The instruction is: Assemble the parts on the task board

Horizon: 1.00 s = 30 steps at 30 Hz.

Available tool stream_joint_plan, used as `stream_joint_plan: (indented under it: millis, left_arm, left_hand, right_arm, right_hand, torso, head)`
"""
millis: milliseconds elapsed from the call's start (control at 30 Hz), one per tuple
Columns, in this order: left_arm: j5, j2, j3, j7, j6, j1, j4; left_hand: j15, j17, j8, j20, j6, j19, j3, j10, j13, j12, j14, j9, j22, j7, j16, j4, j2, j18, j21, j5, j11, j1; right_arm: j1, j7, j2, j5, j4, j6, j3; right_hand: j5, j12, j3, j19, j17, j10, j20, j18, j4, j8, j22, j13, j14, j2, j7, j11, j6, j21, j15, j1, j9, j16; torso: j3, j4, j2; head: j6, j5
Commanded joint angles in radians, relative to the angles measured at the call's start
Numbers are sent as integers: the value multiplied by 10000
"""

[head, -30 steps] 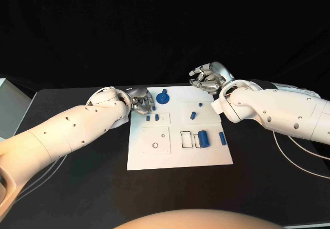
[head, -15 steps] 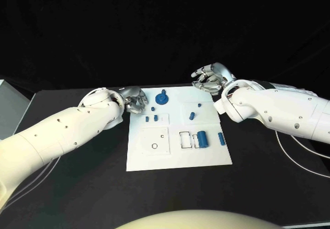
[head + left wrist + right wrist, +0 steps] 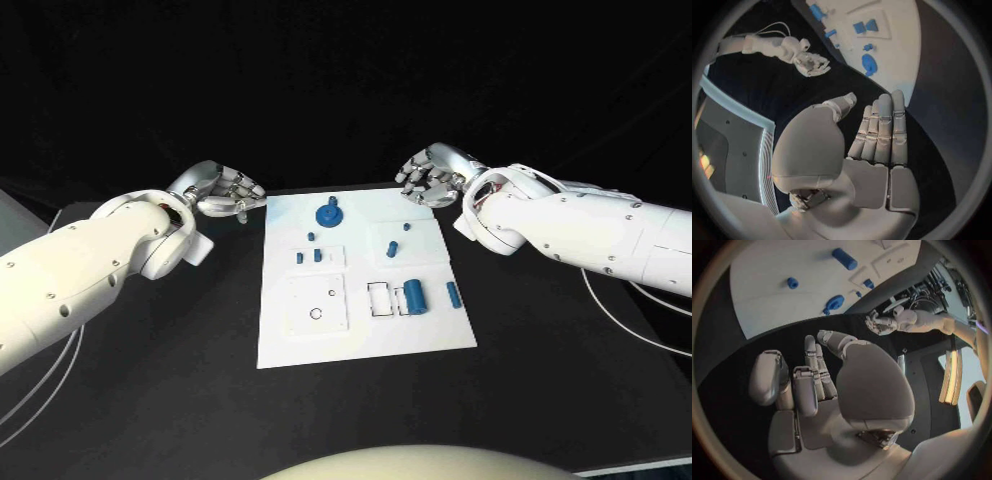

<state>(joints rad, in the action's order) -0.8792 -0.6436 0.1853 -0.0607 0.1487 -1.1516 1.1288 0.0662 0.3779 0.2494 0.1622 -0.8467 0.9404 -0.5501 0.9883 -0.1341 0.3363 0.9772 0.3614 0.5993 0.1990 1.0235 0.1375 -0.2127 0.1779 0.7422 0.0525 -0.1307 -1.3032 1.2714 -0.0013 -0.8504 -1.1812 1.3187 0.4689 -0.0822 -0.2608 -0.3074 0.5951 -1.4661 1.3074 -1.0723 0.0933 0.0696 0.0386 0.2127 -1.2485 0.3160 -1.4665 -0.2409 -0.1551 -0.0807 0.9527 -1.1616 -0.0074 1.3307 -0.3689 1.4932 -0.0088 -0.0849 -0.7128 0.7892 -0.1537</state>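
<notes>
Both hands now empty: left hand has pulled off the task board toward ten o'clock; right hand hovers, fingers loosely spread, nothing assembled yet.

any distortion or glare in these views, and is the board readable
Head view: even light, the task board bright but readable, blue parts crisp. Left wrist view: fisheye bends the board's edge; the left robot hand looms large. Right wrist view: same bending, with a bright glowing strip at the circle's rim.

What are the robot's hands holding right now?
Nothing. The left hand and right hand are both empty, off the task board; the blue parts lie on it.
</notes>
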Motion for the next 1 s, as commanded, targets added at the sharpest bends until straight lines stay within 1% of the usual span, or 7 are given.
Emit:
stream_joint_plan:
  millis: [33,100,300,433,567,700,1000]
  left_arm:
    - [3424,-385,37,-1278,-712,182,590]
    - [3973,-660,89,-1434,-871,330,967]
    - [5176,-1295,268,-1963,-1085,769,1972]
    - [5649,-1613,333,-2266,-1092,1016,2524]
    - [5949,-1893,569,-2449,-1088,1365,3043]
    - [6065,-2091,726,-2526,-1092,1588,3369]
    - [6148,-2260,814,-2560,-980,1744,3535]
  left_hand:
    - [6,-301,-23,23,-124,73,414,180,-10,9,-244,32,-668,-62,-881,330,33,58,-892,-18,-15,-141]
    - [65,-699,-11,56,-277,234,645,470,134,-334,-99,79,-1552,-92,-2401,669,152,107,-2041,-36,-8,-536]
    - [332,-919,-42,353,-417,274,1203,464,528,-1411,-374,125,-2799,-118,-4767,998,32,19,-3705,-21,-138,-1015]
    - [484,-969,-145,570,-357,151,1566,424,645,-1878,-438,58,-3431,-145,-5716,1112,137,44,-4562,-20,-247,-1262]
    - [570,-1017,-193,671,-399,161,1688,522,661,-2148,-510,-6,-3853,-166,-6375,1120,260,49,-5099,-22,-289,-1521]
    - [607,-1060,-225,732,-423,159,1724,575,665,-2299,-516,-52,-4086,-147,-6710,1116,325,56,-5392,-21,-302,-1654]
    - [601,-1064,-253,721,-440,346,1759,608,664,-2415,-423,-94,-4215,-45,-6913,1126,361,69,-5502,-22,-293,-1720]
  right_arm:
    - [-146,-541,-33,-2819,-118,-767,-8]
    - [-241,-694,-25,-3370,-177,-843,-11]
    - [-470,-1044,-18,-4440,-225,-936,-16]
    - [-583,-1170,11,-4746,-273,-1038,-17]
    - [-679,-1275,78,-4907,-355,-1270,-31]
    - [-783,-1336,116,-4972,-390,-1498,-45]
    - [-906,-1356,161,-5009,-343,-1795,-59]
  right_hand:
    - [158,150,-87,3,1306,-93,-13,158,30,57,6,-156,-709,-120,26,0,74,-27,41,40,-7,-15]
    - [206,204,-99,-1,1304,-102,-14,157,47,53,5,-210,-708,-145,33,0,80,-26,40,30,-6,-17]
    - [331,605,-148,33,1147,95,13,189,137,-15,161,-545,-665,-304,38,-60,52,186,81,1,25,-124]
    - [350,711,-169,27,1150,146,23,190,157,-40,166,-645,-665,-349,31,-78,48,196,95,8,36,-126]
    - [346,798,-178,29,1144,186,28,202,152,-72,208,-731,-665,-381,23,-94,28,251,105,47,49,-132]
    - [305,903,-179,36,1112,238,36,216,148,-98,269,-836,-660,-392,7,-116,22,331,120,92,60,-153]
    - [144,1032,-154,43,1043,206,39,250,128,-120,400,-1017,-649,-376,-7,-133,64,495,132,190,68,-196]
  torso:
    - [-84,-113,142]
    - [-124,-139,183]
    - [-197,-193,294]
    - [-263,-230,353]
    - [-318,-273,383]
    - [-370,-299,399]
    - [-321,-268,360]
  head:
    - [13,-116]
    - [18,-135]
    - [70,-179]
    - [104,-238]
    - [134,-351]
    - [167,-423]
    - [127,-360]
